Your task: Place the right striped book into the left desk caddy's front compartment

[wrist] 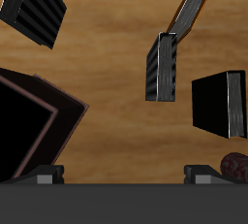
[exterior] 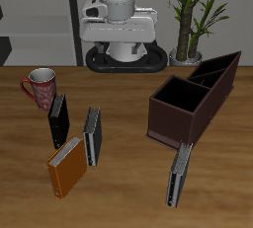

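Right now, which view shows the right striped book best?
The wrist view: the right striped book appears large and whole, with its stripes distinct. The exterior view shows it smaller, though unobstructed, beside the black book and the orange book.

In the wrist view the dark brown desk caddy (wrist: 29,121) runs off the picture's edge, its compartments lost in black. The red patterned mug (wrist: 235,167) and the orange book (wrist: 194,5) are each cropped too, as is a second dark-grey striped book (wrist: 34,10). Only the tips of the two-finger gripper (wrist: 124,175) show, set wide apart. In the exterior view the white robot arm (exterior: 119,5) and the potted green plant (exterior: 193,10) are cut at the top, and the mug's pattern is too small to read.
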Controlling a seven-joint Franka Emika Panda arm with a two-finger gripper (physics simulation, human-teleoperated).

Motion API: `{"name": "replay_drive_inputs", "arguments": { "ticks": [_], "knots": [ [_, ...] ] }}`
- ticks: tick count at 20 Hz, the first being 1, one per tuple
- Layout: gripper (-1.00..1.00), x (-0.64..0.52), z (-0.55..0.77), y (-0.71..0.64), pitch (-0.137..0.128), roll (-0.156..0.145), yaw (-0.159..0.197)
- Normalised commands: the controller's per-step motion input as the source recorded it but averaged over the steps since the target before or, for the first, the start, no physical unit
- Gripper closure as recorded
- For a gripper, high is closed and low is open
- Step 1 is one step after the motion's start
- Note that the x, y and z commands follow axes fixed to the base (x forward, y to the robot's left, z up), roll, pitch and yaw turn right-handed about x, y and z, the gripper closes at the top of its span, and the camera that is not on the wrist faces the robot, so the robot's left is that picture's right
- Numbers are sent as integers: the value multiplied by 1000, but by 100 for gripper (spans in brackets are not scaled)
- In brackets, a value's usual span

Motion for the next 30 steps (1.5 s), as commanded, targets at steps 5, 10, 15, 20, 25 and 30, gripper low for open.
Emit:
{"name": "replay_drive_inputs", "arguments": {
  "ticks": [5, 10, 15, 20, 25, 30],
  "knots": [
    [-100, 228, 21, -405, -5, -6, 22],
    [-100, 109, 28, -117, -20, 6, 4],
    [-100, 235, -94, -148, -95, 9, 35],
    [-100, 190, -58, -147, -29, 17, 34],
    [-100, 183, -65, -158, -29, 1, 21],
    [-100, 183, -111, -169, -25, -31, -8]
  ]
}}
